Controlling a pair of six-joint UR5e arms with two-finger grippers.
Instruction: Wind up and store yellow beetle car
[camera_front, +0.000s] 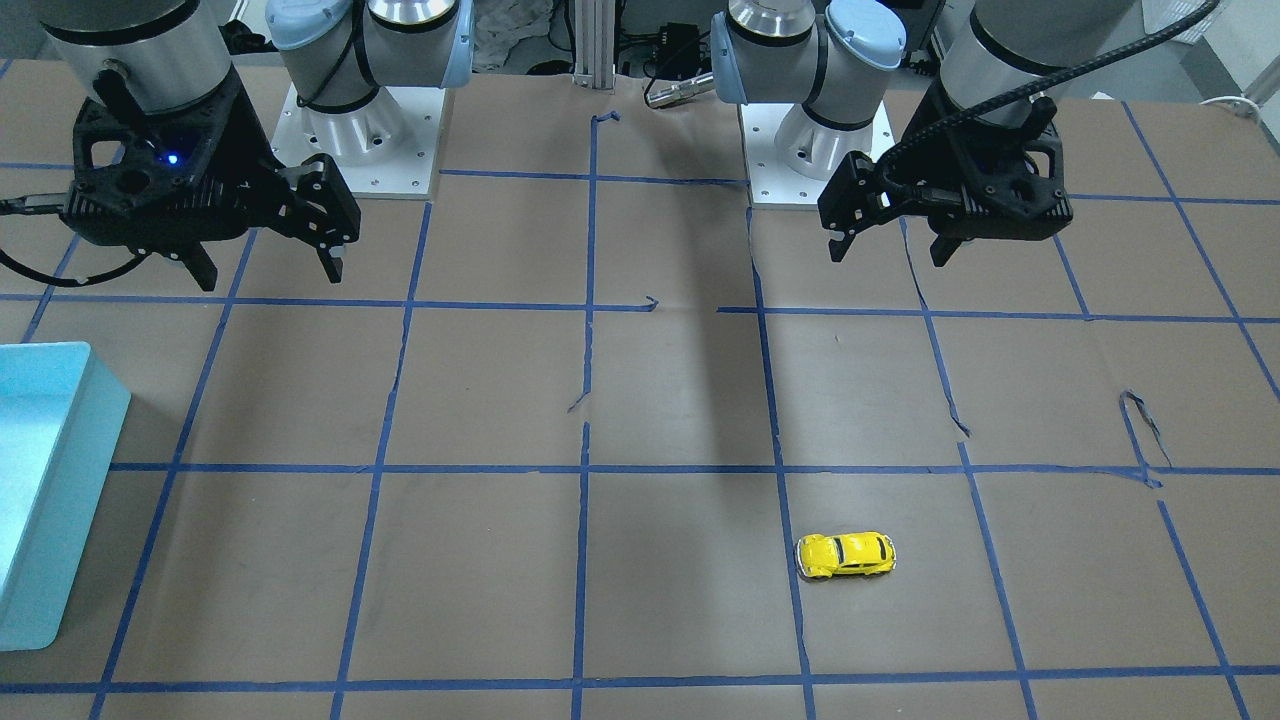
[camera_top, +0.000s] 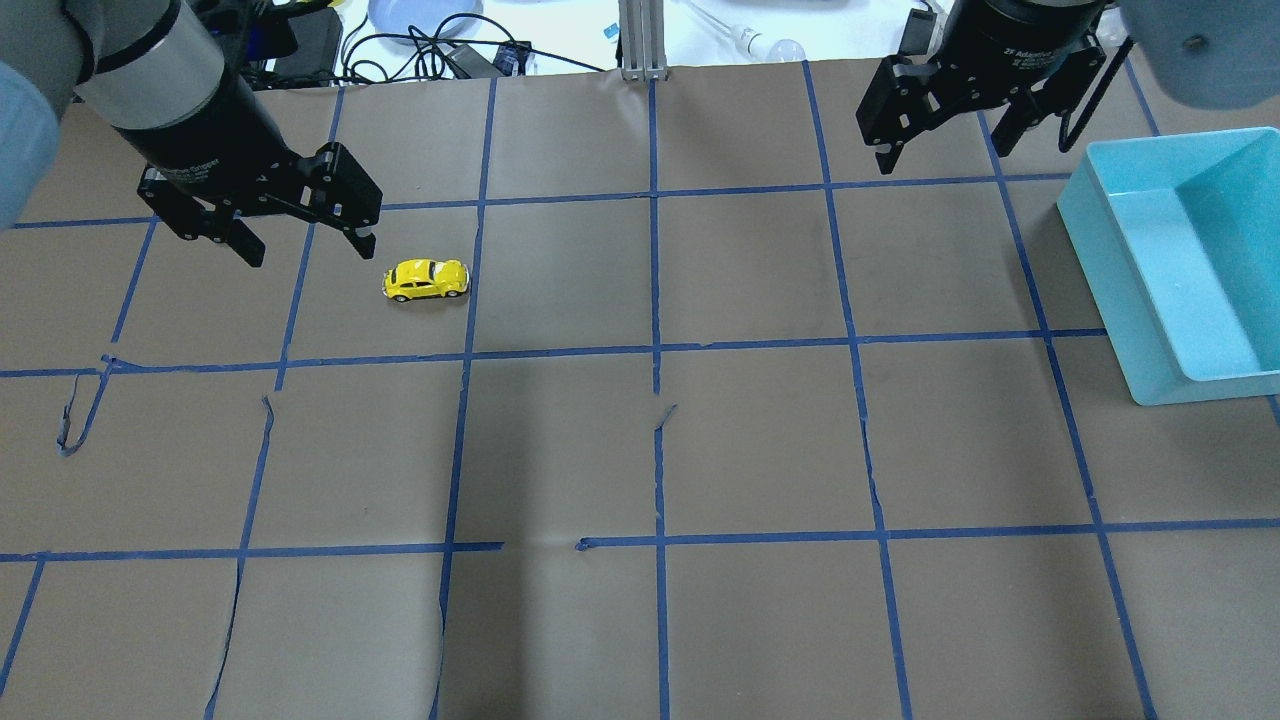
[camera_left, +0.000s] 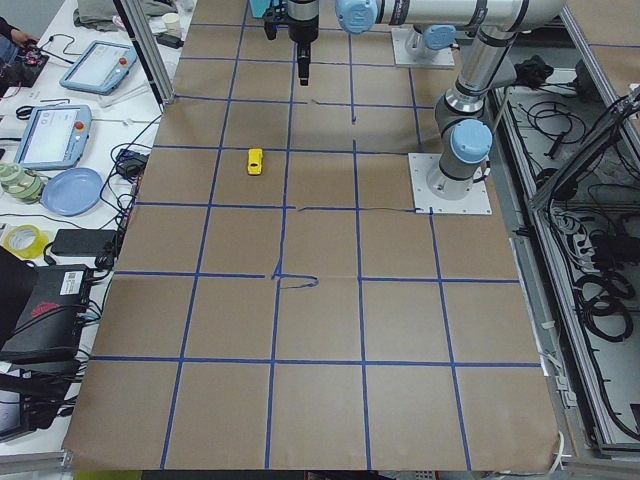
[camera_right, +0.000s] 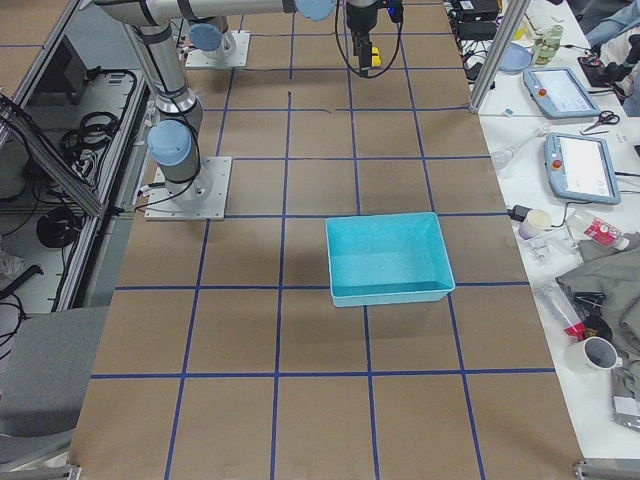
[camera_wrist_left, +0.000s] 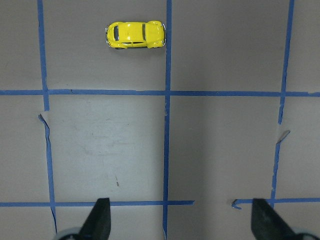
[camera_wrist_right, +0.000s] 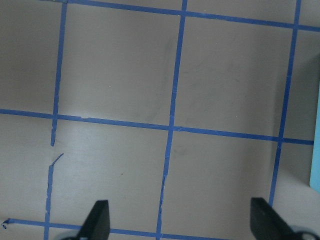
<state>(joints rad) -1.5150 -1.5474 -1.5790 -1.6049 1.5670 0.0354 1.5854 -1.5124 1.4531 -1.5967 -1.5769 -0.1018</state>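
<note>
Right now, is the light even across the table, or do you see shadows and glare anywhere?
Not even. Front-facing view: a broad dark shadow band runs down the middle of the table. Left wrist view: the yellow beetle car is sharp, with a pale sheen on the surface below it. Right wrist view: similar sheen across the lower half.

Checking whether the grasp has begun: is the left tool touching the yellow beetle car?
Apart. The left wrist view shows the open left tool hanging well short of the yellow beetle car, a plain gap between them.

The car (camera_top: 426, 280) is shown on the table's (camera_top: 760, 450) left half, ahead of the left gripper (camera_top: 308, 248); the tray (camera_top: 1110, 290) is placed at the right edge.
</note>
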